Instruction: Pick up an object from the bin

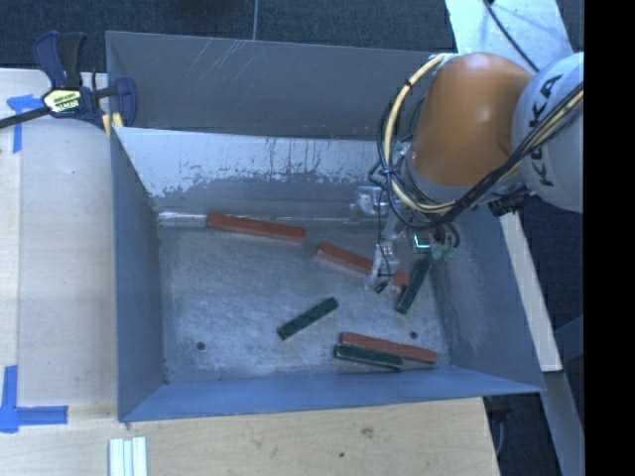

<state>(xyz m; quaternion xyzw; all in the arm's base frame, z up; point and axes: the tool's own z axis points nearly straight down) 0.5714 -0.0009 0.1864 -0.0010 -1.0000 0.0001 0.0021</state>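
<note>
1. the arm [476, 117], with its orange cover and looped cables, reaches in from the right over the grey metal bin [134, 296].
2. the tool [385, 276] is low over the right part of the bin floor, close to the right wall.
3. i cannot tell how far open the tool is, nor whether it has hold of anything; the wrist above hides much of it.
4. nearest to it is a slanted dark green stick [411, 289], just to the right of the tool tip, its upper end up by the wrist and its lower end toward the floor.
5. a small red-brown piece [400, 278] shows between the tool and that stick; whether it touches either cannot be told.
6. a long red-brown bar [342, 259] runs from just to the left of the tool on behind it, tilted, its right end being that small red-brown piece.
7. a long red-brown bar [256, 228] lies along the foot of the back wall, well to the left.
8. a loose dark green stick [308, 318] lies slanted at mid-floor, apart from the others.
9. near the front wall a front red-brown bar [389, 348] lies touching a front dark green stick [367, 359] along its lower edge.
</note>
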